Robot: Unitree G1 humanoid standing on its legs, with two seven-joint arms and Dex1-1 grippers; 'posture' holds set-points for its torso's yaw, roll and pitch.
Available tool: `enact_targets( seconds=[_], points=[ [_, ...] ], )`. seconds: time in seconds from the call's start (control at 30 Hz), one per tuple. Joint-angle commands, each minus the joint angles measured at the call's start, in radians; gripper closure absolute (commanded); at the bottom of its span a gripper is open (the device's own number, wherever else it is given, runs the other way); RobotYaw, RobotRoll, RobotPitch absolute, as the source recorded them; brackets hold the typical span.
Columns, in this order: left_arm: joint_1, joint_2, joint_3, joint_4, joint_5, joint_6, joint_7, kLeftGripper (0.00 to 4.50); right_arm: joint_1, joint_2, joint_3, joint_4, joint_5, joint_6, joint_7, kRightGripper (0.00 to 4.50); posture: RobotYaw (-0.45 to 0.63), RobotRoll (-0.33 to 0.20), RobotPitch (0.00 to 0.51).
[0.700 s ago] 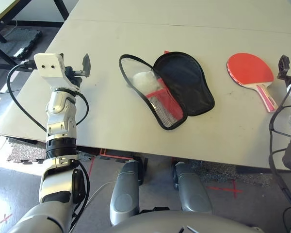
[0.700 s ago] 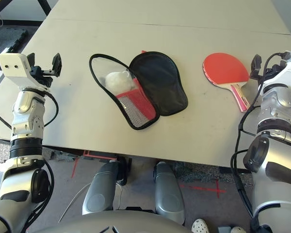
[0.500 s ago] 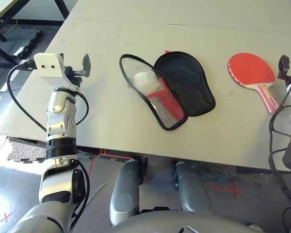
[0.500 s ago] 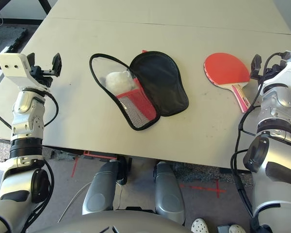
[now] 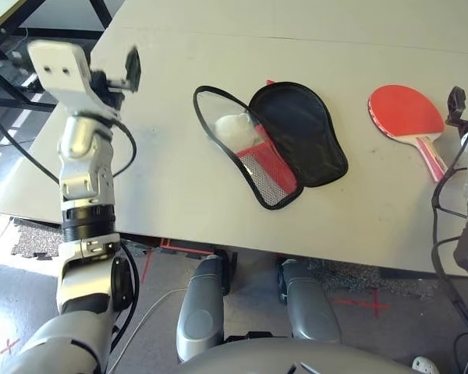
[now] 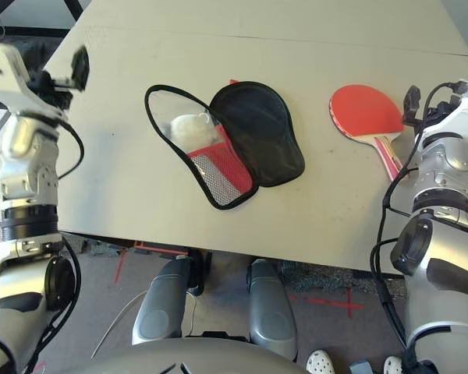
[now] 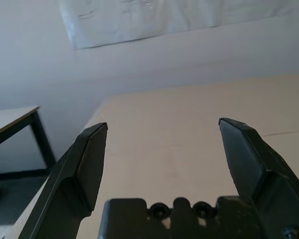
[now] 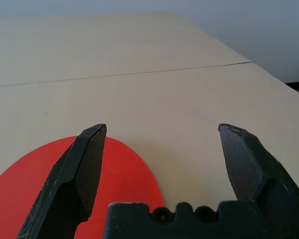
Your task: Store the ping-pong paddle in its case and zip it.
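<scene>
Take the case (image 6: 257, 136) as your landmark. It lies open on the table (image 6: 179, 234), its black-lined half on the right and its see-through, mesh-pocketed half on the left, with a white fluffy ball (image 6: 191, 132) under the clear part. The paddle (image 6: 365, 109) lies flat to the right of the case, well apart from it, red face up.

Your right gripper (image 8: 163, 127) is on the far right of the case, just beyond the paddle, and is clearly the nearer one. Its fingers are spread wide with nothing between them. From those fingers the paddle lies toward the case, so the reach should go leftward. Mind the paddle's long axis: the round face points away from you and a little toward the case, while the striped handle (image 6: 387, 156) slants back toward you and away from the case, ending near the right forearm (image 6: 444, 171).

Your left gripper (image 7: 163, 124) is out to the left of the case, fingers also spread and empty. The step in hand looks like the pick-up: you probably want the right fingers turned to straddle the handle across its slant, since a push from the side could spin the paddle.
</scene>
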Motion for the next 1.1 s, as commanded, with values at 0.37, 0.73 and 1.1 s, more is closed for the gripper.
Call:
enact_targets(
  seconds=[0.37,0.73,1.1],
  points=[
    [0.011,-0.014,-0.301,-0.344,-0.130,0.446,-0.217,0.00,-0.059,-0.013,0.035,-0.019,-0.007,0.170,0.098,0.03,0.05,0.000,0.211],
    [0.017,-0.045,-0.357,-0.326,-0.106,0.458,-0.254,0.00,-0.146,-0.139,0.243,-0.257,-0.091,0.765,0.263,0.03,-0.01,0.000,0.215],
    [-0.001,-0.066,-0.377,-0.313,-0.093,0.453,-0.275,0.00,-0.189,-0.265,0.618,-0.459,-0.238,1.283,0.568,0.03,-0.03,0.000,0.212]
  ],
)
